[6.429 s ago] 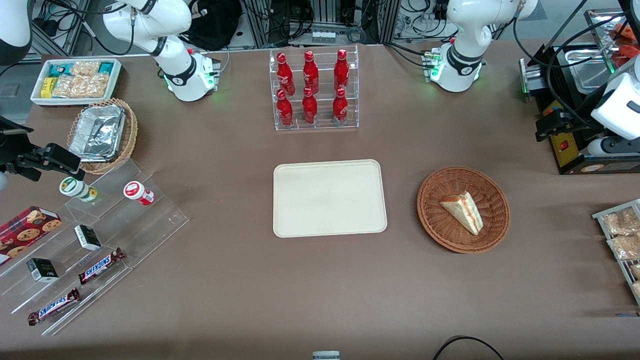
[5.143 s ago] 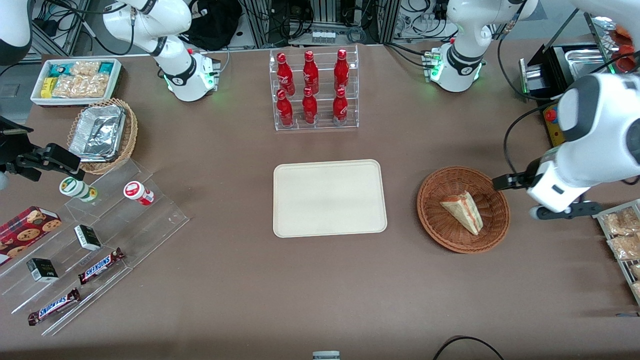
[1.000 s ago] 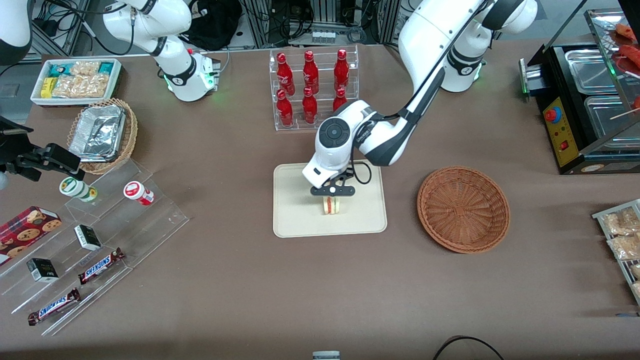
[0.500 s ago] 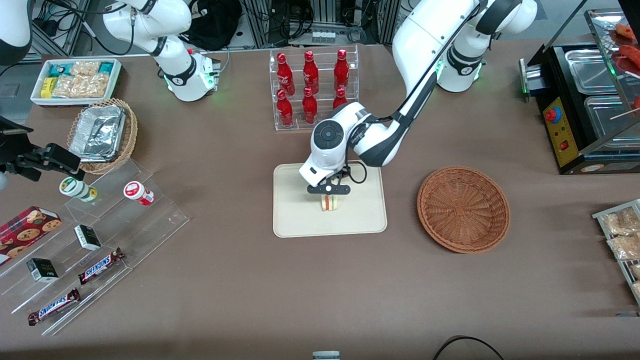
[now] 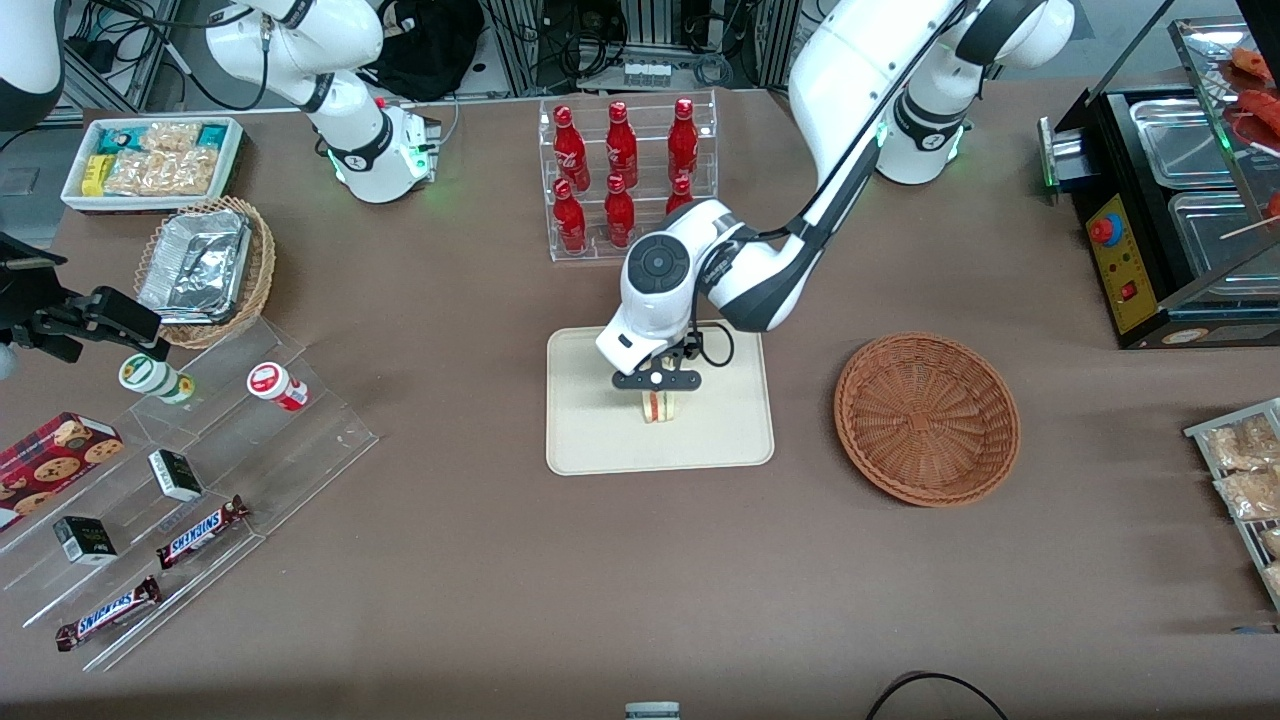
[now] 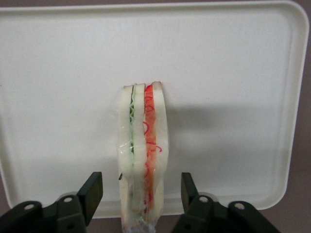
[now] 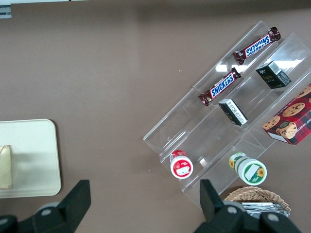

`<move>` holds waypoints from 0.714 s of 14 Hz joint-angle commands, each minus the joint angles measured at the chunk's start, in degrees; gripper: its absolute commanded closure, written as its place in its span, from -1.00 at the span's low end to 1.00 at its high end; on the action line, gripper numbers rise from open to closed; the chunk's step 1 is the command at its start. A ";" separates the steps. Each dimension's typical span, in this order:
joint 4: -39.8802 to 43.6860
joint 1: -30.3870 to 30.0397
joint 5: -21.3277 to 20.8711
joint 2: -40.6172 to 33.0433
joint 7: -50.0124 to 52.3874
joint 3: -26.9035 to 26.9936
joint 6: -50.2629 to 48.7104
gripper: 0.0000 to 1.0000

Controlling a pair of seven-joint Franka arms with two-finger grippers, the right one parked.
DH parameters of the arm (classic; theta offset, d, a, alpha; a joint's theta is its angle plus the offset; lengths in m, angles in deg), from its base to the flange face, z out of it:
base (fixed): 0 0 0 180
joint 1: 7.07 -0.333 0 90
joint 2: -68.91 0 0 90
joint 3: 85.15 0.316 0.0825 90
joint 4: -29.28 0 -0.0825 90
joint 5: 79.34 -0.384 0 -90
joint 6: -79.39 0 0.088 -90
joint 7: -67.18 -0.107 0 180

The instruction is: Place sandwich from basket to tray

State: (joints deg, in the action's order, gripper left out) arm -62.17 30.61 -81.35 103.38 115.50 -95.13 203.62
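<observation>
The sandwich point(image 5: 658, 407) stands on edge on the cream tray point(image 5: 590, 430), its red and green filling layers facing up toward the wrist camera point(image 6: 143, 145). My left gripper point(image 5: 656, 392) hangs straight over it, open. In the left wrist view a black finger point(image 6: 92, 191) stands on each side of the wedge with a clear gap to the bread, and the gripper point(image 6: 141, 194) straddles it over the tray point(image 6: 73, 73). The reddish-brown basket point(image 5: 927, 417) lies beside the tray toward the working arm's end, with nothing in it. The right wrist view catches the tray's corner point(image 7: 29, 155) and the sandwich point(image 7: 6, 167).
A clear rack of red bottles point(image 5: 625, 180) stands farther from the front camera than the tray, close to the arm's elbow. Toward the parked arm's end are a clear stepped shelf with snack bars point(image 5: 200, 530), a tan basket with foil containers point(image 5: 205, 270) and a white bin point(image 5: 150, 160).
Several seconds ago the sandwich lay in the basket; now it stands on the tray. Over the last second the gripper and sandwich shifted slightly toward the parked arm's end and the bottle rack.
</observation>
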 commanded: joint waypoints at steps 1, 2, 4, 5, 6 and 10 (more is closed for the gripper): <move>-1.10 -2.77 -0.27 -8.34 1.17 0.40 -8.44 -1.00; -1.10 -4.00 -0.27 -11.24 0.99 0.40 -11.95 -1.00; -1.10 -7.42 -0.27 -15.90 0.81 0.40 -17.23 -1.00; -1.10 -9.18 -0.27 -17.84 0.72 0.40 -19.70 -1.00; -1.10 -11.46 -0.44 -19.86 0.63 0.40 -21.90 -1.00; -0.93 -22.53 -0.27 -27.51 -11.81 0.40 -31.83 -1.00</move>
State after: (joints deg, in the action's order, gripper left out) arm -61.54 13.39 -81.56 80.08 109.73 -94.09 175.34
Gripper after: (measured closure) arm 0.000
